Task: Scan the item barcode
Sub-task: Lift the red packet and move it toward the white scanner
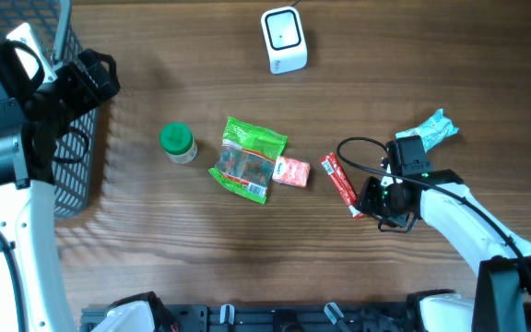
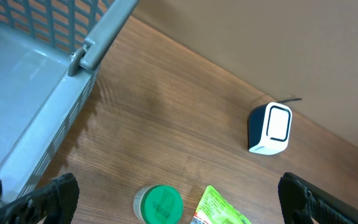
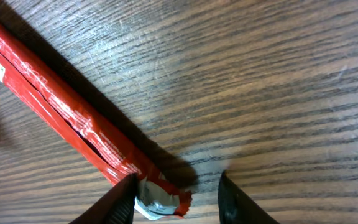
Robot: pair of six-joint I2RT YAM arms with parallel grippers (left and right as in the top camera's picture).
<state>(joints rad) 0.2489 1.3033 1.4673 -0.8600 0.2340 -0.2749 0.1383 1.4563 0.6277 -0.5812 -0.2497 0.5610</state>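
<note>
A long red snack bar (image 1: 341, 183) lies on the wooden table, a barcode visible near its far end in the right wrist view. My right gripper (image 1: 369, 205) is low over its near end. In the right wrist view the bar (image 3: 61, 112) runs diagonally and its crimped end sits between the fingers (image 3: 120, 202), against the left one. The right gripper (image 3: 176, 200) is closing, with a gap left on the right side. The white scanner (image 1: 284, 40) stands at the back. My left gripper (image 1: 90, 78) hangs wide open by the basket, holding nothing (image 2: 180, 198).
A green-lidded jar (image 1: 178, 142), a green packet (image 1: 247, 159) and a small pink packet (image 1: 291, 171) lie mid-table. A teal packet (image 1: 436, 129) sits behind the right arm. A grey basket (image 1: 72, 175) stands at the left edge.
</note>
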